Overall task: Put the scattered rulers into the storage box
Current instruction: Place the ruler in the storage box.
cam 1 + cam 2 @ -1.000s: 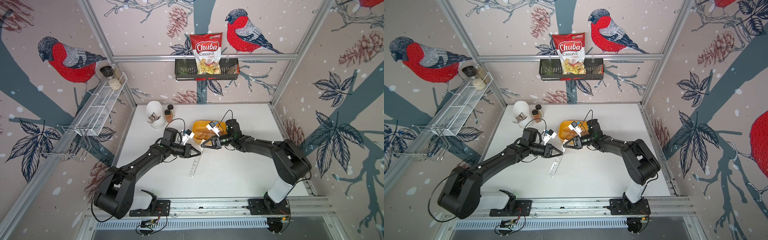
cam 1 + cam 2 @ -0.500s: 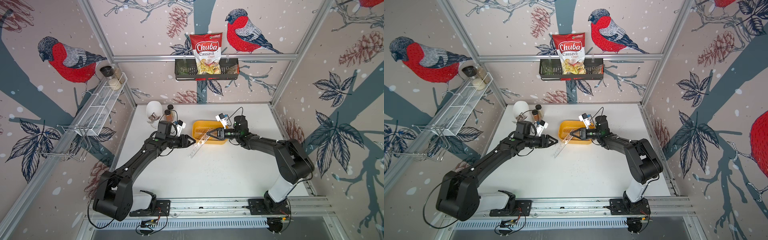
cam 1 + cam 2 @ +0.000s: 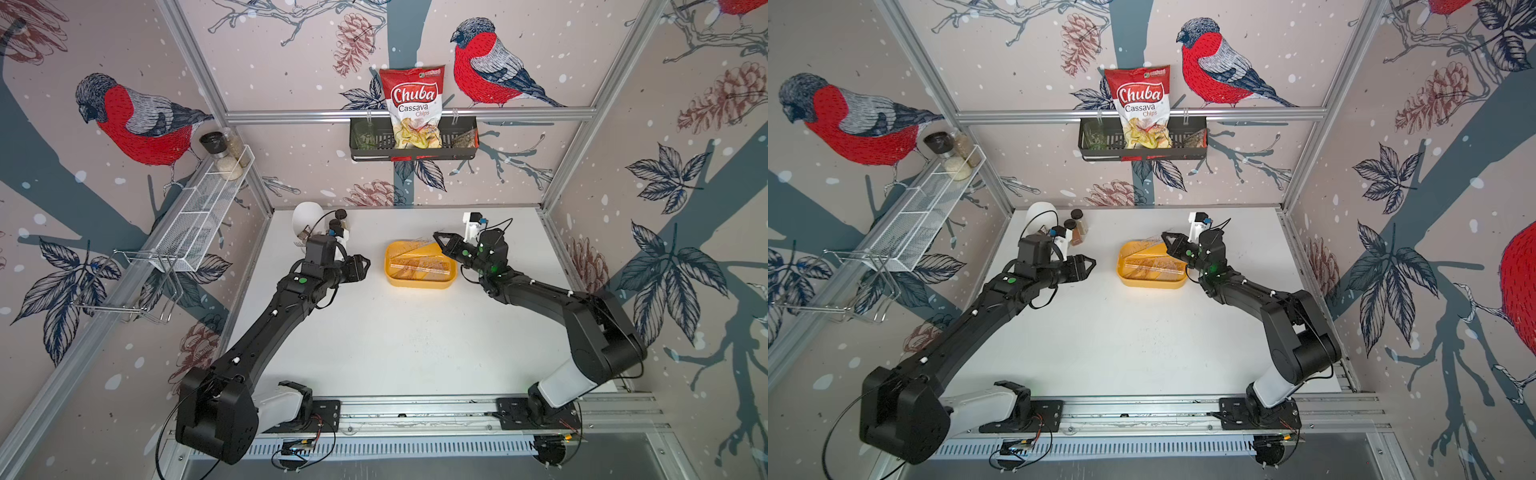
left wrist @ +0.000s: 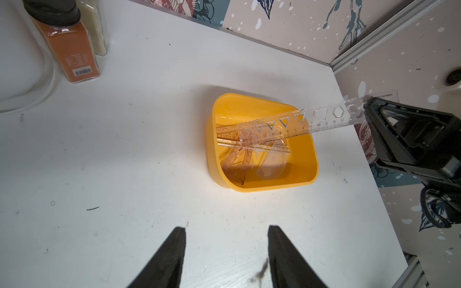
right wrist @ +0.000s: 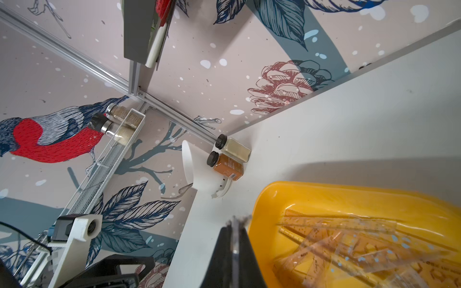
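My left gripper (image 4: 227, 228) hangs with its jaws apart and nothing between them, just off the left side of the shallow yellow-orange plastic storage box (image 4: 274, 185). It has no part in this step and is best kept clear of the box's mouth.

Inside the box lies a pile of clear and tinted plastic rulers (image 4: 239, 162), set squares among them.

My right gripper (image 4: 368, 104) is clenched on one end of a long clear plastic stencil ruler (image 4: 321, 117), up above the box's back rim, toward its right end. The ruler slants down to the left across that rim, its free end resting on the pile. I see no ruler on the white worktop (image 4: 124, 162) around the box, so I judge this the last one.

To finish well, I should lower the held end toward the rim and aim the ruler along the box's diagonal before letting go. It looks longer than the box, so released at this tilt it could tip out over the back rim.

The worktop in front of the box is bare. The orange spice jar (image 4: 67, 45) stands well to the box's left. The wall is well beyond the box's right side, and I should withdraw upward.
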Controlling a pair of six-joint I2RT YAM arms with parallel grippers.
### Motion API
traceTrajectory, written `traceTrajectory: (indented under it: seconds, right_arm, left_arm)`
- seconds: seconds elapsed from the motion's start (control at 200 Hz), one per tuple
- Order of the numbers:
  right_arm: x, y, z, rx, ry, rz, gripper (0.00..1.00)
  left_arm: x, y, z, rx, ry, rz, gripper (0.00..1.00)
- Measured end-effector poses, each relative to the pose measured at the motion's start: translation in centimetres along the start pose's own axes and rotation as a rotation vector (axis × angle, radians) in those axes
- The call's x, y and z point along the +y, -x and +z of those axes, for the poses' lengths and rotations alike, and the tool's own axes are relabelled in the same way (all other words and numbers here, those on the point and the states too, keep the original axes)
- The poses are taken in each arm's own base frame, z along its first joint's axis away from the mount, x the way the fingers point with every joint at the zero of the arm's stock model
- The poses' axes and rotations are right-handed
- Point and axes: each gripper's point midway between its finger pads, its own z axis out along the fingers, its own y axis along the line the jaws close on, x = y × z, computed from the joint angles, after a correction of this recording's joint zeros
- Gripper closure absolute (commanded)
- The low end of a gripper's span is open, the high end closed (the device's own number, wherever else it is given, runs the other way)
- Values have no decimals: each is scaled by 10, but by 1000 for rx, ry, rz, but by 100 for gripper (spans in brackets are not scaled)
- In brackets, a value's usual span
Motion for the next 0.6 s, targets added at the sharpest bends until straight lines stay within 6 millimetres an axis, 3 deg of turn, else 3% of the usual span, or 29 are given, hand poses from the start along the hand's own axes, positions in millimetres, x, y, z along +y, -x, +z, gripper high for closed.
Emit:
traceTrajectory:
  seconds: [0.6]
  right_arm:
    - [-27, -35, 2, 33, -176, 15, 100]
  left_arm:
    - [7, -8, 1, 17, 28, -6, 42]
